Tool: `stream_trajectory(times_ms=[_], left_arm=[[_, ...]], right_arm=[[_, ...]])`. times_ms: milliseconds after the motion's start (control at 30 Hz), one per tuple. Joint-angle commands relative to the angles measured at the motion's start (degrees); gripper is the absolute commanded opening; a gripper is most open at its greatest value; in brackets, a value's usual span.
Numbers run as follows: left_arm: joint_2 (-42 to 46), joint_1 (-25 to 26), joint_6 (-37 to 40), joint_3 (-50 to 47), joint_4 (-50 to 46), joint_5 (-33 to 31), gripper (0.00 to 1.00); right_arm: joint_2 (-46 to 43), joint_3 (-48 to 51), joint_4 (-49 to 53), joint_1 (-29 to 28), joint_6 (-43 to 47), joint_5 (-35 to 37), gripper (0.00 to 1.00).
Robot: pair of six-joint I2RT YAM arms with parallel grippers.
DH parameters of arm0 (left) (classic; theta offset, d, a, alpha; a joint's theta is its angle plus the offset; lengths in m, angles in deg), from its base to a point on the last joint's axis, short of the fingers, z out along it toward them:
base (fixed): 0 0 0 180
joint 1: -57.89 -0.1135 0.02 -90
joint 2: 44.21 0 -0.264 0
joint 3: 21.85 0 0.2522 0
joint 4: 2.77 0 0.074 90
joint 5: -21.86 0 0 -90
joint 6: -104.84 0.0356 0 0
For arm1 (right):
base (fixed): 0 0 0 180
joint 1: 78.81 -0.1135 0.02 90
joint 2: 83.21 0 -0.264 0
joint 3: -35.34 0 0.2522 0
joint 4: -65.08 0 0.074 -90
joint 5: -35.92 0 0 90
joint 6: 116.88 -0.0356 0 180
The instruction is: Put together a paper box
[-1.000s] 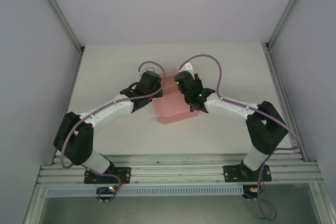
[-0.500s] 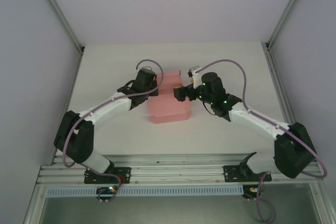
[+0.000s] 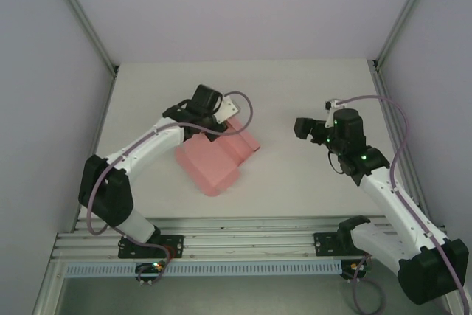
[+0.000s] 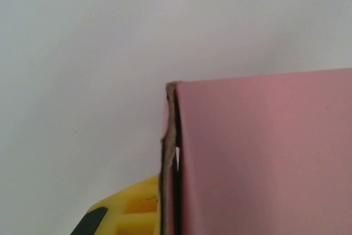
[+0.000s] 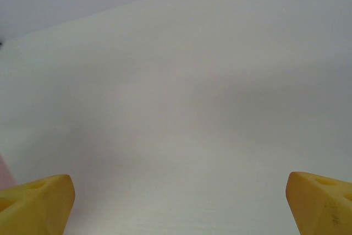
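- Left gripper [image 3: 214,119]: sits at the far edge of the paper box [image 3: 212,160], with the arm reaching in from the near left.
- Left wrist view: one yellow finger [image 4: 131,216] shows at the bottom edge of the picture, left of the middle, right against the layered edge of the pink card [image 4: 264,158]. The other finger is hidden behind the card.
- Left claw state: narrow, with the card edge pinched between the fingers.
- The pinched edge shows two thin layers with a dark slit between them. The top corner looks slightly frayed.
- Paper box, top view: it lies on the white table [image 3: 295,86], left of centre and nearer the left arm, turned at an angle to the table edges.
- Box form: it is folded into a low block rather than a flat sheet. The outline is stepped, with a narrower part toward the far right and a wider part toward the near left. I cannot tell from here how the flaps are tucked.
- Right gripper [image 3: 301,127]: it is over bare table to the right of centre, well apart from the box, pointing left toward it.
- Right wrist view: the two yellow fingertips [image 5: 36,202] sit in the bottom corners with bare table [image 5: 176,108] between them.
- Right claw state: wide, holding nothing.
- A faint sliver of pink shows at the left edge of the right wrist view, too small to describe.
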Motion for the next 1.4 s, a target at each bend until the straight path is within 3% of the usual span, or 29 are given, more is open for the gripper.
stream_trajectory(times_ms=[0,167,333,467,567,633,833,867,1000,1133,1233,1267,1367], left_arm=[[-2.9,2.12,18.3,4.75,-10.09,-3.47,0.0],[-12.6,7.4,25.91,9.23,-13.95,-19.81,0.0],[-21.7,9.67,26.51,18.12,-21.51,-21.02,0.0],[-27.79,11.59,27.58,22.74,-20.88,-23.54,0.0],[-29.61,11.83,25.66,26.38,-22.15,-21.96,0.54],[-28.55,11.67,24.95,27.17,-22.03,-19.93,0.71],[-18.97,10.8,23.7,20.72,-14.33,-14.39,1.0],[-16.92,10.26,22.33,19.21,-11.73,-13.91,1.0],[-9.16,5.99,8.86,14.63,-0.47,-10.92,1.0],[-0.89,-0.1,-14.38,9.82,8.73,-9.17,1.0],[2.77,-7.58,-31.53,8.03,7.21,3.89,1.0],[3.57,-9.27,-36.31,6.93,6.45,5.0,1.0],[5.98,-10.67,-44.25,2.69,3.85,-1.58,1.0]], right_arm=[[-1.77,3.02,3.31,1.01,-1.73,0.37,1.0],[-1.72,5.43,2.68,1.76,-3.02,-1.48,0.99],[-2.94,5.6,4.34,2.52,-1.87,-1.26,1.0],[-4.43,6.87,4.04,3.14,-2.2,-1.59,1.0],[-5.15,7.46,4.24,3.59,-1.81,-2.39,1.0],[-5.2,7.34,4.68,3.77,-1.19,-2.62,1.0],[-3.66,6.47,4.21,4.31,0.95,-4.26,1.0],[-2.74,6.01,3.73,4.31,1.91,-5.82,0.99],[4.27,2.89,1.32,2.82,5.22,-9.46,1.0],[16.83,-5.11,2.53,-3.59,13.21,-13.08,1.0],[27.78,-13.55,5.11,-9.83,20.57,-12.52,1.0],[31.84,-16.78,6.21,-11.59,22.8,-12.87,1.0],[42.58,-26.23,9.77,-14.72,27.43,-12.64,0.96]])
